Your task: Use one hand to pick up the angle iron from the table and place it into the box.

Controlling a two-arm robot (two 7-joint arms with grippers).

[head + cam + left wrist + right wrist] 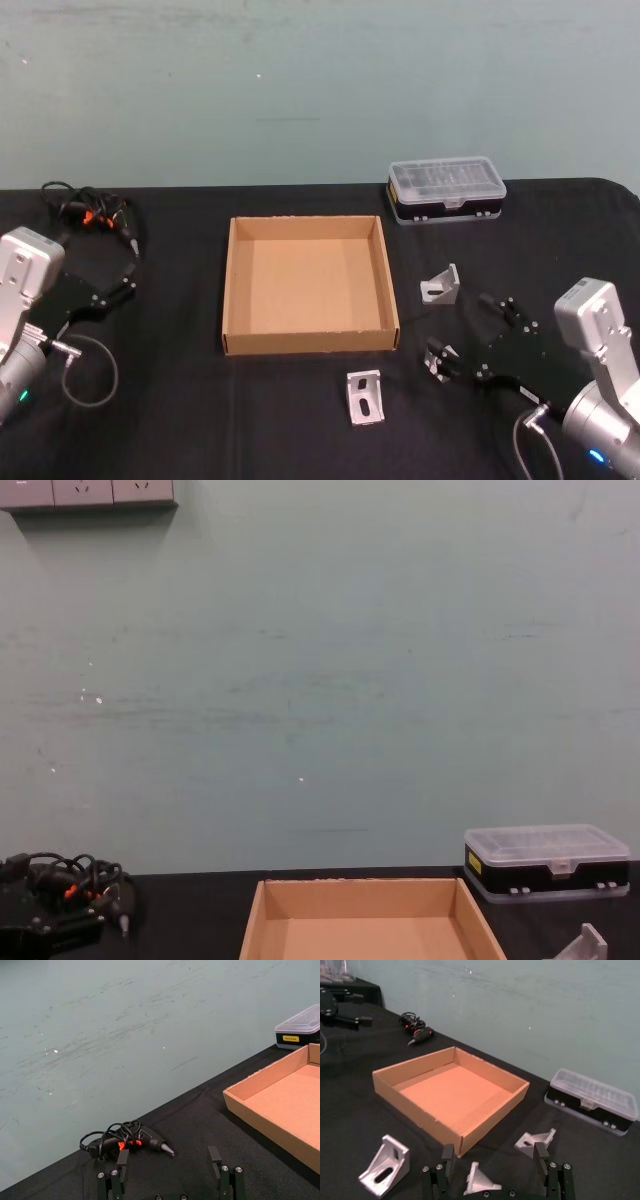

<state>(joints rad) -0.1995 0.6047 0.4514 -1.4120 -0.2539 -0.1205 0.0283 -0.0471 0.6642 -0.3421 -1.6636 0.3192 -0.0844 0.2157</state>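
Step one, the grab: right gripper (494, 1152) is spread wide and must reach an angle iron (477, 1181) and squeeze it; left gripper (168, 1156) waits, wide too.

A: That shallow tan cardboard box (310, 341) looks matt and papery, with no shine on it.
B: The small silver angle iron (365, 398) is bare metal with a dull satin sheen. The black plastic case with its clear lid (446, 186) looks glossy, and the flat black table (200, 420) looks like matt cloth.
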